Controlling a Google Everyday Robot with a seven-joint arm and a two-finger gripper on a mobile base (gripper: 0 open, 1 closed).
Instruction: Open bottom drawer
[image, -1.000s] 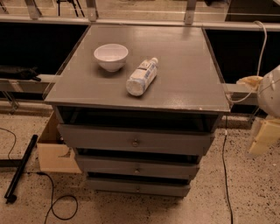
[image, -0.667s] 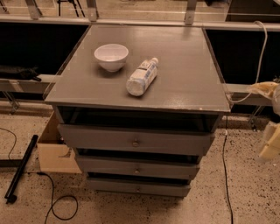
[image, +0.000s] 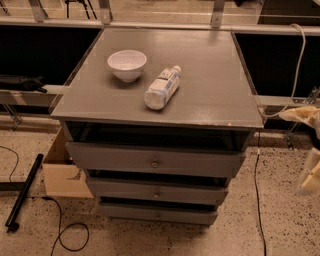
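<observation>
The gripper (image: 311, 172) hangs at the right edge, well apart from the bottom drawer (image: 130, 212); it is open. Drawer looks shut: everything remains.

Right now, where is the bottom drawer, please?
In the camera view, the bottom drawer is the lowest front, under the middle drawer, near the floor; the gripper is at the right edge, apart from it.

The jaws hang at the right edge, apart from the bottom drawer (image: 158, 214) (narrowest front).
</observation>
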